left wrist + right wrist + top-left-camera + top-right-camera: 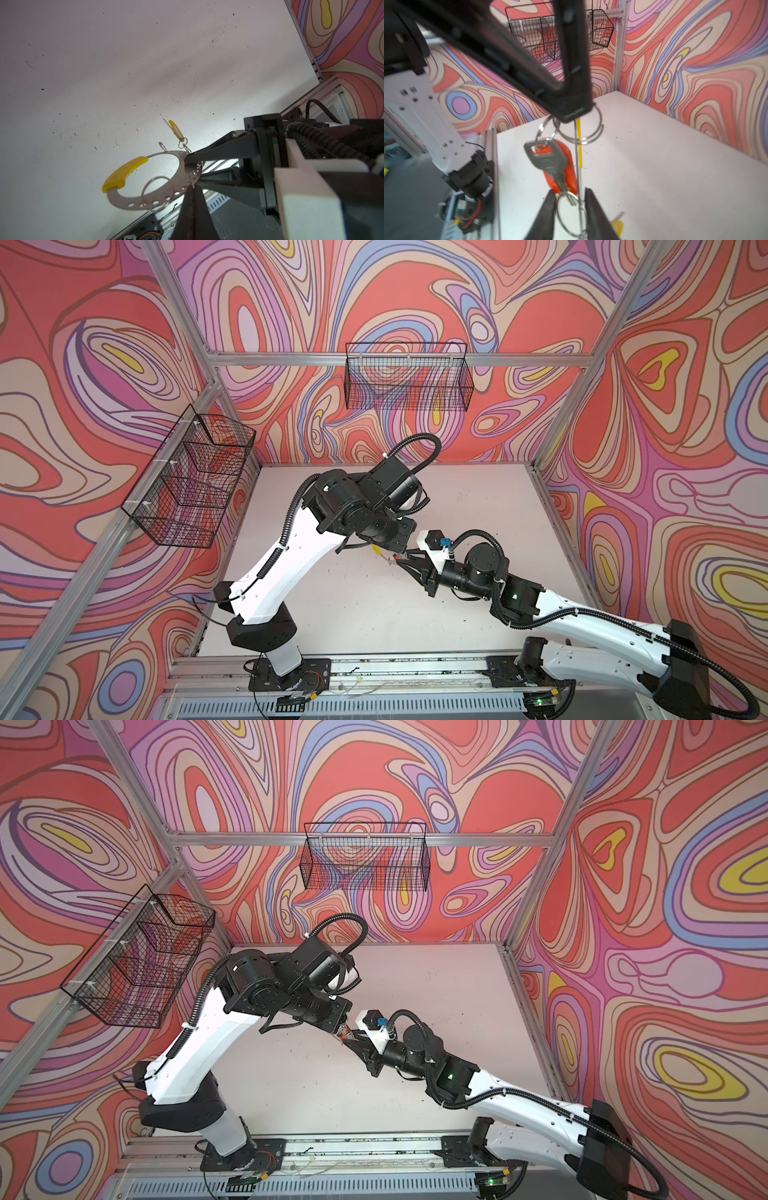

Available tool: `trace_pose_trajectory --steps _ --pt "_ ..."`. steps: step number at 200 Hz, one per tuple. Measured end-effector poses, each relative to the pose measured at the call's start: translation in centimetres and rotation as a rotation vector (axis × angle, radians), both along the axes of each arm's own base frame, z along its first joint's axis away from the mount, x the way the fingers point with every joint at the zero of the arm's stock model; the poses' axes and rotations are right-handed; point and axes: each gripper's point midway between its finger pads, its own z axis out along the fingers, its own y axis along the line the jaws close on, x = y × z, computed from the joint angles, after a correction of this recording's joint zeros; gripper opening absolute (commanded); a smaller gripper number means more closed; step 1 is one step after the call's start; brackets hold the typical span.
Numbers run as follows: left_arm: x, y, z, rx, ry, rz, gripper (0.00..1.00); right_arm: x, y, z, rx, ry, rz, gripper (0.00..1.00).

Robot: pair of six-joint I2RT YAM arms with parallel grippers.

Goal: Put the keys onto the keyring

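Note:
My left gripper is shut on the rim of the keyring, a flat grey ring with a yellow arc, and holds it above the table. The right wrist view shows the keyring edge-on. Beside it a silver key with a red tag hangs from small wire rings under a left fingertip. My right gripper is closing on a wire split ring at the keyring's rim. A yellow-tagged key dangles from another small ring. In both top views the grippers meet mid-table.
A wire basket hangs on the back wall and a divided one on the left wall. The white table lies below the grippers. Aluminium rails and the arm bases line the front edge.

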Motion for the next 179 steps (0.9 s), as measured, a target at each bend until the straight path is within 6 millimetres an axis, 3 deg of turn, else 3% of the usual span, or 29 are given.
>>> trace_pose_trajectory --steps 6,41,89,131,146,154,164,179 --pt "0.0 -0.1 -0.1 -0.001 0.008 0.003 0.00 0.1 0.0 -0.1 -0.003 -0.006 -0.003 0.00" --pt "-0.3 -0.3 -1.2 0.010 0.056 0.023 0.00 0.5 -0.5 -0.9 -0.022 -0.012 -0.037 0.00" --pt "-0.4 -0.1 -4.3 0.078 0.118 0.060 0.00 0.8 -1.6 -3.5 -0.176 -0.011 -0.077 0.00" --pt "-0.3 0.0 -5.3 0.105 0.130 0.067 0.00 0.4 -2.4 -4.0 -0.297 0.012 -0.065 0.00" --pt "-0.3 0.1 -5.3 0.106 0.135 0.069 0.00 0.0 -2.5 -3.9 -0.300 0.020 -0.051 0.36" --pt "-0.3 0.3 -5.5 0.114 0.142 0.075 0.00 -0.2 -2.6 -3.2 -0.280 0.013 -0.046 0.50" --pt "-0.2 0.7 -5.7 0.125 0.156 0.081 0.00 -0.5 -2.8 -1.9 -0.239 -0.005 -0.039 0.60" --pt "-0.2 0.9 -6.0 0.134 0.175 0.089 0.00 -1.3 -3.2 0.6 -0.160 -0.032 -0.024 0.66"
